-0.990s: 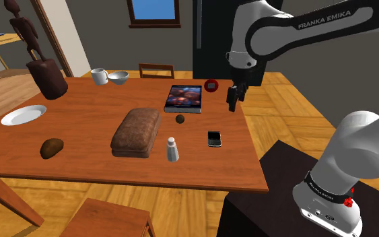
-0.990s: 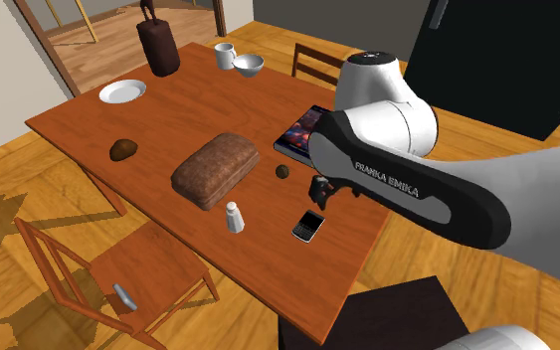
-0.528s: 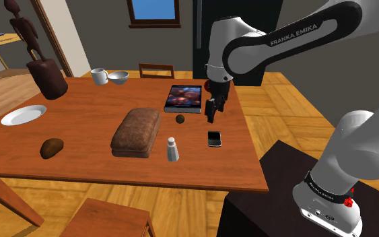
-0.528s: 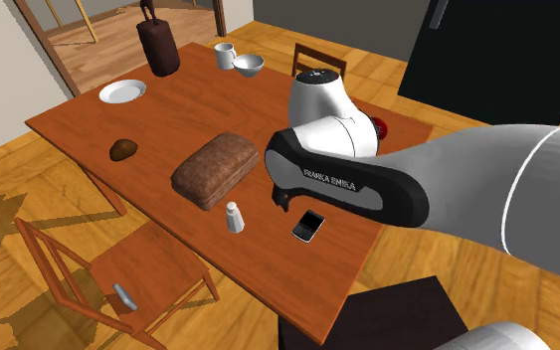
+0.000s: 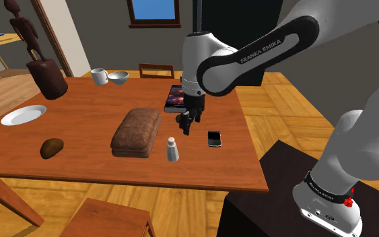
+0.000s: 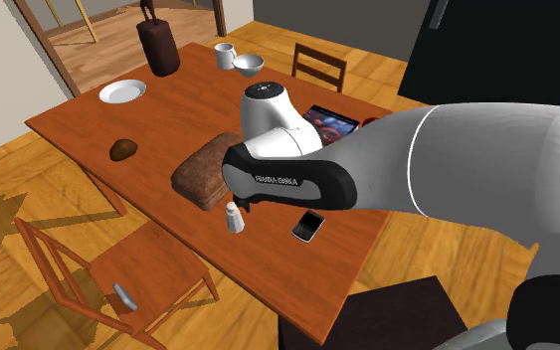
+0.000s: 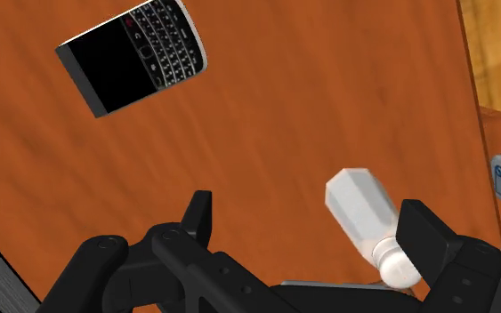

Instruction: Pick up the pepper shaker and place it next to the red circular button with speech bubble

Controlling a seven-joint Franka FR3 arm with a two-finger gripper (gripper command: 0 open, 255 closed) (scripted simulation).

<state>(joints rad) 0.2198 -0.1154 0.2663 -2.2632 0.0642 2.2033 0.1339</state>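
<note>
Pincer (fingers apart, empty): hovering over white pepper shaker, upright on tabletop, apparently aligning for grasp.

Reddish wooden table bearing a brown loaf, white shaker, black phone, white plate, mug and bowl

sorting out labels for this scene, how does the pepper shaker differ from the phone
Colour: the pepper shaker is whitish-grey; the phone is black with a keypad.
Pose: the pepper shaker stands upright, the phone lies flat, screen up.
Shape: the pepper shaker is a small column with a rounded cap, the phone a thin slab.
Both rest on the wooden table, and the open tool holds neither.
</note>
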